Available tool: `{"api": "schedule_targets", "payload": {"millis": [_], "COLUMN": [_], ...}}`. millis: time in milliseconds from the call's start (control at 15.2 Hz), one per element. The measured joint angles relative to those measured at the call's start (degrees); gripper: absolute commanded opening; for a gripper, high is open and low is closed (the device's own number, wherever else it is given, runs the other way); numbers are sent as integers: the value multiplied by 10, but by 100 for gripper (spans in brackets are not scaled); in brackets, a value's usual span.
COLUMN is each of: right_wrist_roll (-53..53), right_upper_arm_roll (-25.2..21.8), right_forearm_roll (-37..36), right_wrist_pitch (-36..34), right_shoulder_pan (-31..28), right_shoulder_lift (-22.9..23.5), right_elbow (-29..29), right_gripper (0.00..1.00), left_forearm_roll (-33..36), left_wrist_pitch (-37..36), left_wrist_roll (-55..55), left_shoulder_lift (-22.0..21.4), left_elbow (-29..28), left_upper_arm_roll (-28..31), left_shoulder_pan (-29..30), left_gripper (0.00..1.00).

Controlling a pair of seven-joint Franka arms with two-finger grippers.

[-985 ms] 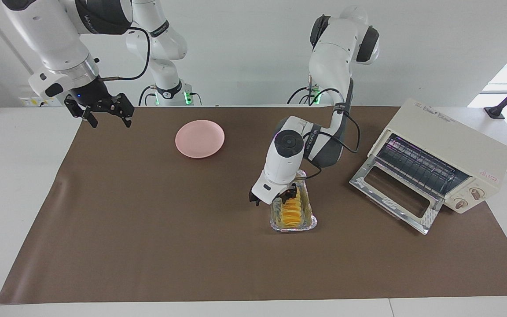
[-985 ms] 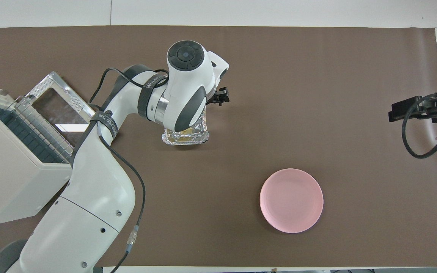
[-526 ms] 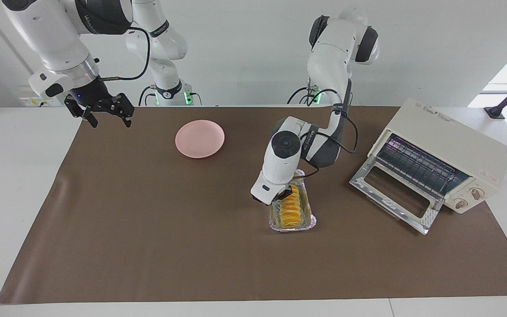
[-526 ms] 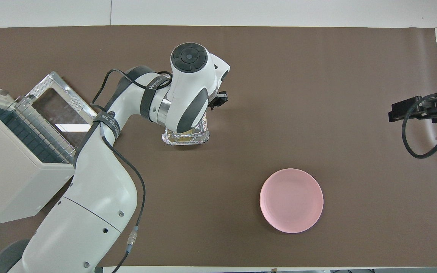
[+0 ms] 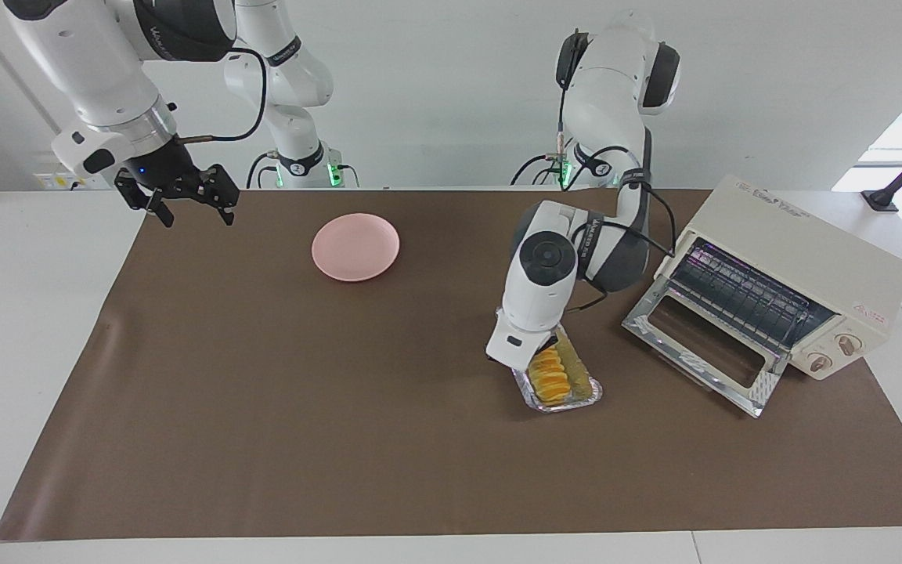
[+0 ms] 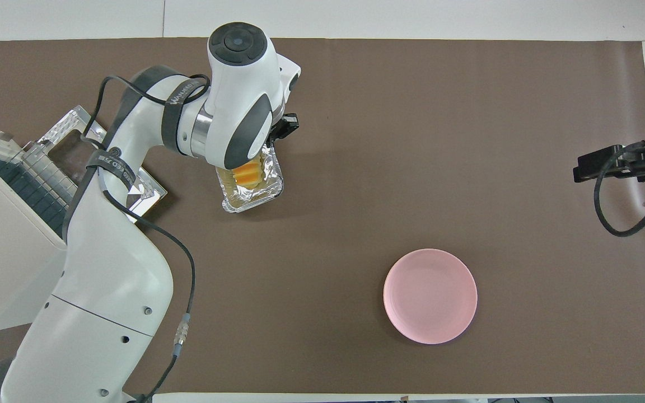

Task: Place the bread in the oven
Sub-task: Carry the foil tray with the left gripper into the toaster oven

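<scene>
The bread (image 5: 549, 374), a ridged yellow-orange loaf, lies in a crinkled foil tray (image 5: 579, 397). My left gripper (image 5: 535, 356) is shut on the tray's side rim, and the tray hangs tilted just above the mat, close to the oven door. In the overhead view the left wrist covers most of the bread (image 6: 248, 170) and part of the foil tray (image 6: 251, 202). The cream-white oven (image 5: 799, 262) stands at the left arm's end of the table, its glass door (image 5: 700, 345) dropped open and the wire rack showing. My right gripper (image 5: 196, 218) waits open in the air over the mat's edge.
A pink plate (image 5: 355, 247) sits on the brown mat (image 5: 302, 407), nearer to the robots and toward the right arm's end. In the overhead view the oven (image 6: 3, 252) and the pink plate (image 6: 430, 295) show too. Cables loop off the left forearm.
The left gripper closed on the foil tray's rim, then carried the tray with the bread toward the oven, turning it. The right arm stayed put.
</scene>
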Motion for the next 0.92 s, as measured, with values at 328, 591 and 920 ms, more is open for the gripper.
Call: {"api": "schedule_targets", "payload": {"millis": [328,591,920], "right_wrist_roll": [0,0,0], "right_upper_arm_roll": [1,2,2], "right_forearm_roll": [0,0,0], "right_wrist_pitch": [0,0,0], "right_shoulder_pan": [0,0,0], "right_shoulder_lift": [0,0,0], "right_elbow": [0,0,0], "right_gripper": [100,100,100], "left_forearm_roll": [-40,-48,-48], "left_wrist_pitch": [-68,-131,-140], "left_wrist_roll": [-2,-1,-1], "left_shoulder_lift": [-29,-48,-49], "left_elbow": [17,16,7], "left_upper_arm_roll": [121,214,250], "left_shoulder_pan": [-1,5,22], "left_gripper": [0,0,0]}}
